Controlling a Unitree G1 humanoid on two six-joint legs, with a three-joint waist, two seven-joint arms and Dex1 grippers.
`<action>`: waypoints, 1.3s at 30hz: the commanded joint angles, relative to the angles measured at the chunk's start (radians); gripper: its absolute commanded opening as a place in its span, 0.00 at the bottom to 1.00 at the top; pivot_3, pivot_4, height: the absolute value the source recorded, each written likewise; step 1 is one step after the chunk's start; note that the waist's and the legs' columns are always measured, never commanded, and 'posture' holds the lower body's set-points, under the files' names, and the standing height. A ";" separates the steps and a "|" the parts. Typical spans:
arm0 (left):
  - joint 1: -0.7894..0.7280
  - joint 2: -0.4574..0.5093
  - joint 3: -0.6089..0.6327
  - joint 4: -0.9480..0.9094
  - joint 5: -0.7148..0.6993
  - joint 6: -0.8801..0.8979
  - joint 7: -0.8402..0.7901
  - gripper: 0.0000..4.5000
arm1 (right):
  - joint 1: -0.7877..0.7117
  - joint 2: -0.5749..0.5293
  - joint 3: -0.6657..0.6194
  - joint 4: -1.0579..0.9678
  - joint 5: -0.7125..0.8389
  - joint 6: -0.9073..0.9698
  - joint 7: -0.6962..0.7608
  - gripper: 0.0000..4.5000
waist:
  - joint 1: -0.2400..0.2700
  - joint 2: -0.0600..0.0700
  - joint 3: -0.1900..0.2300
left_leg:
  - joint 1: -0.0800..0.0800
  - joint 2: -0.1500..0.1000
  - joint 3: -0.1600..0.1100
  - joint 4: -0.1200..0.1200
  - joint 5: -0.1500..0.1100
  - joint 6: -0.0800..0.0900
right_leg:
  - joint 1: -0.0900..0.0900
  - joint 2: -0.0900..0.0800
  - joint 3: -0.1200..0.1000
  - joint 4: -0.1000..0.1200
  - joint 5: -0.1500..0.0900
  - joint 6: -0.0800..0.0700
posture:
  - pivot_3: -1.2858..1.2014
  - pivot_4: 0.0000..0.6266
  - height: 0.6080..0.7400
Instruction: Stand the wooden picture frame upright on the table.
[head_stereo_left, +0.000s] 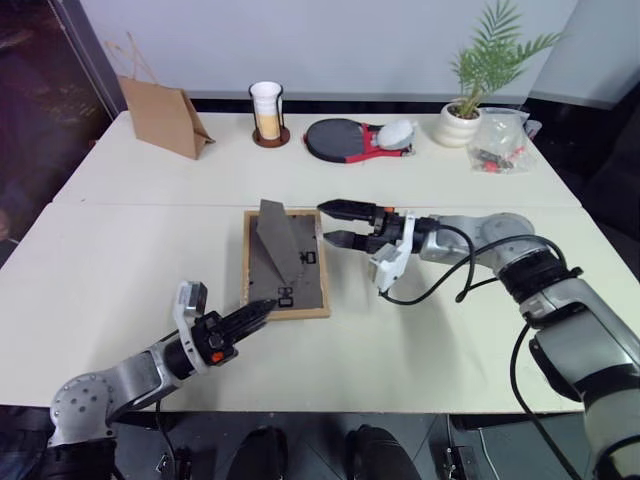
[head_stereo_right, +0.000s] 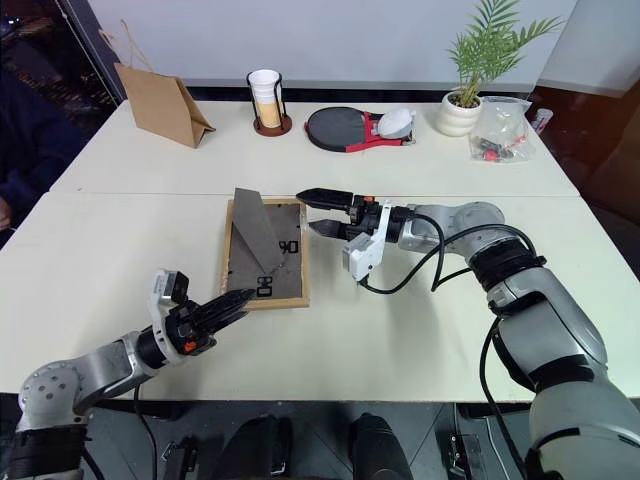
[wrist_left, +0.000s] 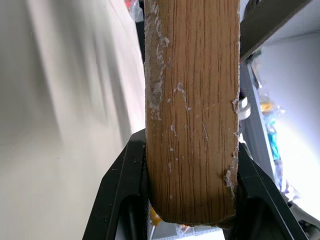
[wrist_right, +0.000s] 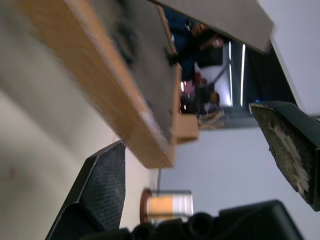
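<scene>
Left eye view gives me a matte cream worktop (head_stereo_left: 130, 250), left fingers (head_stereo_left: 262, 311) clamping the grainy wood frame (head_stereo_left: 287, 263), right fingers (head_stereo_left: 335, 223) wide apart, empty.

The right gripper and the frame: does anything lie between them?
No. In the left eye view only bare table separates the open right gripper from the frame.

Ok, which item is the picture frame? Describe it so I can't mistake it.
Held up off the table by the left gripper, the wooden picture frame is face down between the two grippers. Unlike the items along the far edge, it is a light-wood rectangle with a dark grey back and a raised fold-out stand.
</scene>
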 joint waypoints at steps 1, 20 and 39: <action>0.025 0.007 -0.009 -0.063 -0.052 -0.007 -0.019 0.24 | -0.055 0.021 0.039 0.030 -0.053 0.003 -0.105 0.99 | -0.002 0.000 0.000 | 0.000 0.000 0.000 0.000 0.000 0.000 | 0.000 0.000 0.000 0.000 0.000 0.000 | 0.52 0.24 1.00; 0.077 0.001 -0.084 -0.136 -0.071 -0.086 0.009 0.24 | -0.139 0.064 0.199 0.149 -0.136 0.049 -0.281 0.24 | -0.002 0.000 0.000 | 0.002 0.000 0.000 0.001 0.000 0.001 | 0.000 0.000 0.001 0.006 0.000 0.000 | 0.52 0.24 1.00; 0.143 0.479 0.035 -0.318 0.299 -0.149 -0.421 0.99 | -0.136 0.089 0.093 0.416 0.354 -0.295 0.212 0.24 | -0.026 -0.001 0.001 | 0.002 0.000 -0.004 0.001 -0.001 0.002 | 0.001 0.004 -0.001 0.009 0.000 -0.001 | 0.52 0.24 1.00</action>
